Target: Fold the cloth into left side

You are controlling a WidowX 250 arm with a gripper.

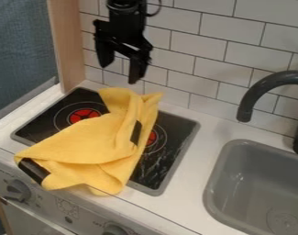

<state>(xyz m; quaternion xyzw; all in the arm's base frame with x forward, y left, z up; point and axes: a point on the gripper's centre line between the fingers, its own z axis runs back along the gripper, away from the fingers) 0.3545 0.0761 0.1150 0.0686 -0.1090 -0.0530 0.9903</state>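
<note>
Cloth (86,144) over half-hidden burner (153,138) nearer sink (212,183)

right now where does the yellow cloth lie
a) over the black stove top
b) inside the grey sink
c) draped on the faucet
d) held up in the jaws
a, the yellow cloth lies rumpled across the black stove top, partly covering the red burner marks, with one corner reaching past the stove top's front edge.
</note>
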